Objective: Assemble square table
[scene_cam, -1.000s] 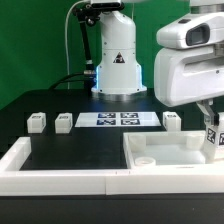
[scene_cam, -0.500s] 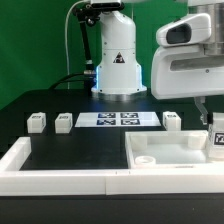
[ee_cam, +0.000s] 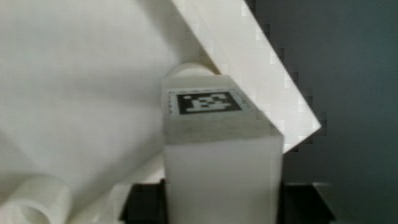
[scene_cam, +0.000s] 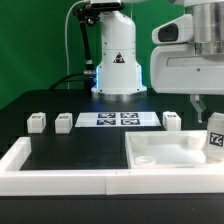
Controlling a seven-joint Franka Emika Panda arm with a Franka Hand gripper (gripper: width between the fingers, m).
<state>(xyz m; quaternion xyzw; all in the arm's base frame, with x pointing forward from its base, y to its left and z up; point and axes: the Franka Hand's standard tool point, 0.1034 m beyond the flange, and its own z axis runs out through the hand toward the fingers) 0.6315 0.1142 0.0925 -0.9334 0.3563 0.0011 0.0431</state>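
Observation:
The square table's slab (scene_cam: 165,152) lies flat at the exterior view's lower right. My gripper (scene_cam: 209,112) hangs over its right end, shut on a white leg (scene_cam: 214,135) with a tag on its side, standing upright in the slab's corner. In the wrist view the leg (ee_cam: 222,140) stands between my two black fingers (ee_cam: 146,205), with the gripper (ee_cam: 222,208) closed on its sides and the slab (ee_cam: 80,90) behind it. Three more legs stand on the table: two at the left (scene_cam: 37,122) (scene_cam: 64,121) and one at the right (scene_cam: 172,120).
The marker board (scene_cam: 120,120) lies between the loose legs, in front of the arm's base (scene_cam: 117,70). A long white rim wall (scene_cam: 60,182) runs along the front and up the left side, against the slab.
The hand has turned with the leg in it. The leg has shifted slightly at the slab's right end. The loose legs and the slab have not moved.

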